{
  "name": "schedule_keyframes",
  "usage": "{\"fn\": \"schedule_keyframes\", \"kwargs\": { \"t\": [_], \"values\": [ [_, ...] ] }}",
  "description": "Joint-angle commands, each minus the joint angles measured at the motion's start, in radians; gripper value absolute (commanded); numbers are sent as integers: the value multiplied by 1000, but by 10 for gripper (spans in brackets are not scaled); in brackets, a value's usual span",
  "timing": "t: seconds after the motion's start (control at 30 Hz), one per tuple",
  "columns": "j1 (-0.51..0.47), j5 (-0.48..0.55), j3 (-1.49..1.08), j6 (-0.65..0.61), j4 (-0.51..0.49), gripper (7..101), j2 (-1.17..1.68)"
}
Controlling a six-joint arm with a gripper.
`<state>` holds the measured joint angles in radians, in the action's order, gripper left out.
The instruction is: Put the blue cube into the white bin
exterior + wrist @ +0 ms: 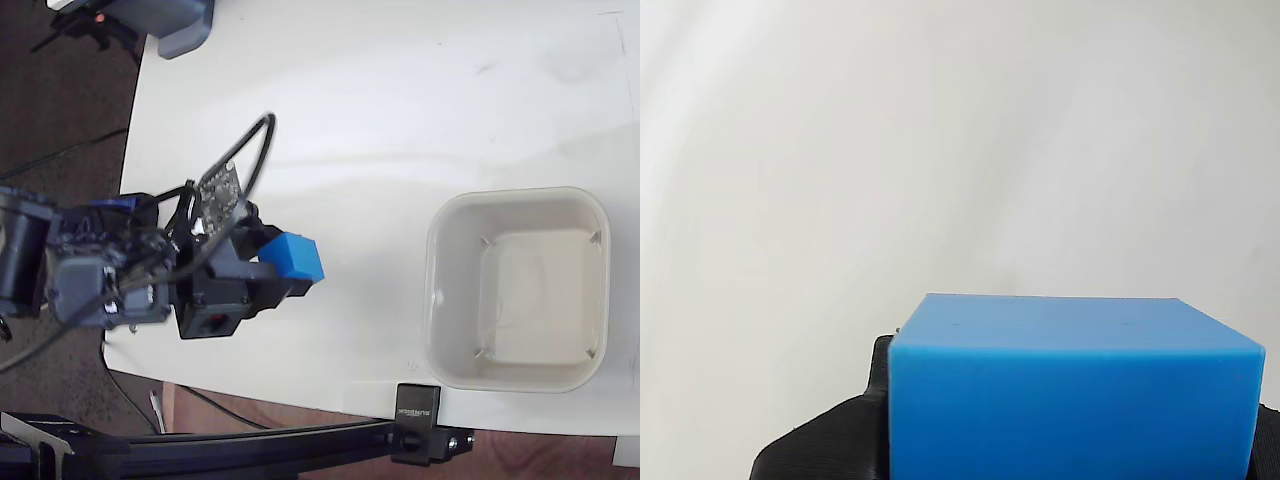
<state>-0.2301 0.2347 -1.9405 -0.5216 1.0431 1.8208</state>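
Fixed view: we see the black two-finger gripper (285, 268) at the left side of the white table (400, 100), with the small solid bright-blue cube (295, 257) clamped at its tip
Wrist view: the blue cube (1070, 390) fills the lower part of the picture, with a black finger (830, 440) showing at its left edge and plain white table (940, 130) behind it
Gripper state: closed on the cube, which we judge is lifted off the surface (the fixed view looks from above, so its height is hard to read)
Cube position: held in the gripper, over the table's left part in the fixed view, well apart from the bin
Bin: the off-white squarish plastic tub with rounded corners (445, 225) stands at the right of the fixed view near the table's lower edge, and we see nothing inside it
Step in hand: we judge the pick is done and the carry toward the bin is the current step
Next move: we think the arm needs to travel rightward in the fixed view until the cube is over the bin's opening, clear the thick rim, and only then let the fingers part
Risk: releasing too early would leave the cube on the table or on the rim
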Motion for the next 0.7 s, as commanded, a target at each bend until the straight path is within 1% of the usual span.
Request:
{"fn": "schedule_keyframes", "kwargs": {
  "t": [0.03, 0.13, 0.23, 0.47, 0.57, 0.7],
  "values": [
    [117, -149, 0, 224, -181, 605, 81],
    [152, -195, 5, 354, -324, 605, 40],
    [140, -201, -2, 430, -471, 605, 5],
    [94, -175, -29, 522, -805, 610, -95],
    [71, -150, -6, 525, -891, 610, -156],
    [60, -124, 75, 526, -928, 618, -258]
  ]
}}
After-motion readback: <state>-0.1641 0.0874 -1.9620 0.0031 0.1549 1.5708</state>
